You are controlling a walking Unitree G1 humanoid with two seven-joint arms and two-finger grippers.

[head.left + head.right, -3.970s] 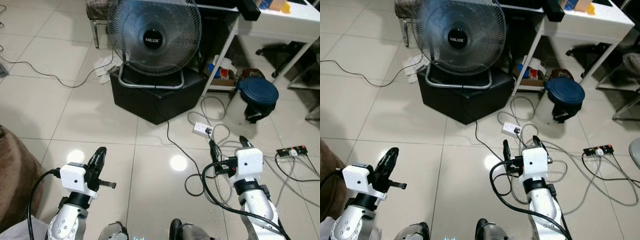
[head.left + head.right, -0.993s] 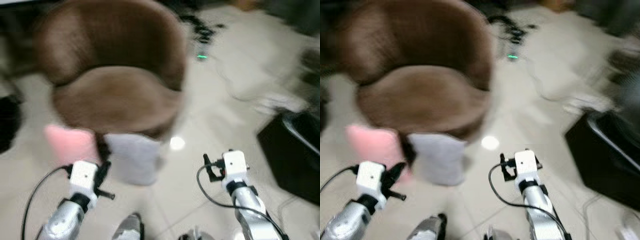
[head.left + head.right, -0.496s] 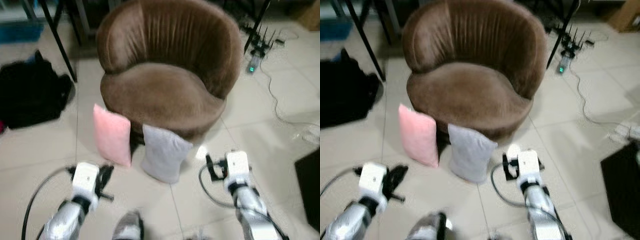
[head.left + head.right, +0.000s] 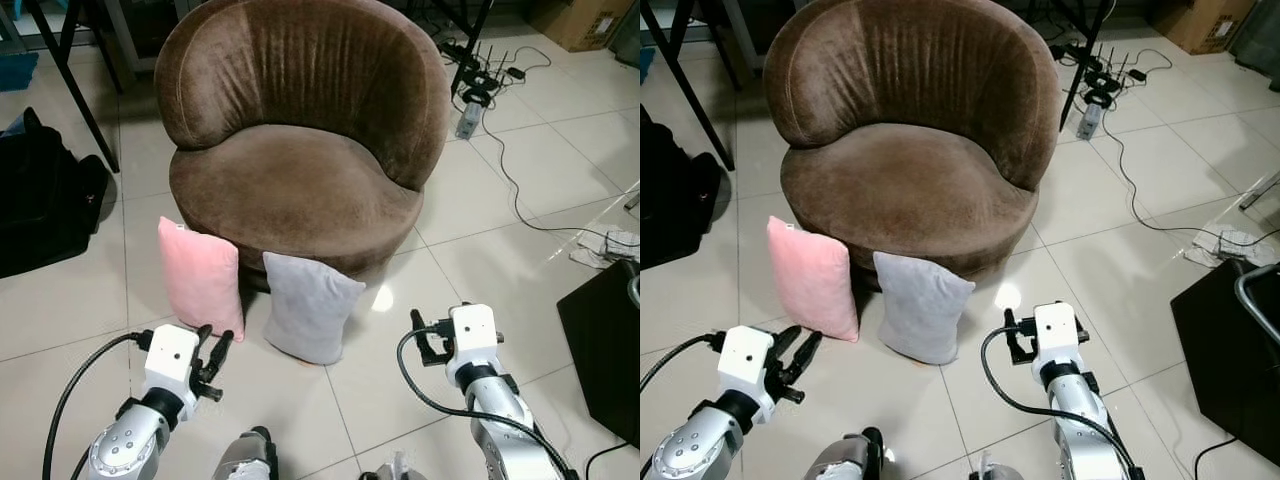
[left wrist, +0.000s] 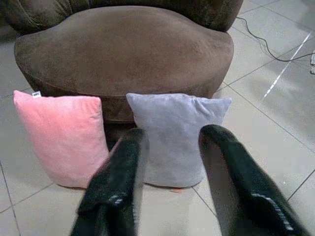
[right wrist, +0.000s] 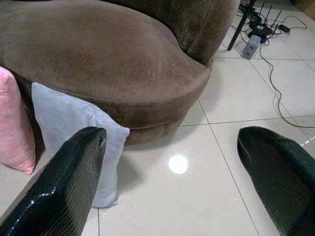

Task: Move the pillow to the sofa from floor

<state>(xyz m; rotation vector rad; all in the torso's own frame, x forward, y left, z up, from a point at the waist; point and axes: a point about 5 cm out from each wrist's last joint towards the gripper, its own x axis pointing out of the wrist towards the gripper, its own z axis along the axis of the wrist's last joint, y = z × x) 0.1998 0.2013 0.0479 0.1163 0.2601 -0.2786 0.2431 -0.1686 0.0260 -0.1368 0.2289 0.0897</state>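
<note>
Since four seconds ago my view has swung off the fan and the cables, and the blur of a second ago is gone. Now a round brown velvet sofa chair (image 4: 300,130) fills the upper middle of the frame, standing on glossy cream floor tiles (image 4: 480,250) that mirror a ceiling light.

Two pillows stand upright on the floor, leaning against the chair's front: a pink pillow (image 4: 200,278) at lower left and a grey pillow (image 4: 305,305) just beside it, lower centre.

My left tool (image 5: 172,182) hangs low before them, its fingers parted and holding nothing. My right tool (image 6: 172,187) hangs at lower right, spread wide and also empty.

Upper right, a power strip (image 4: 470,85) trails cords. A black bag (image 4: 45,205) lies at the left edge.
</note>
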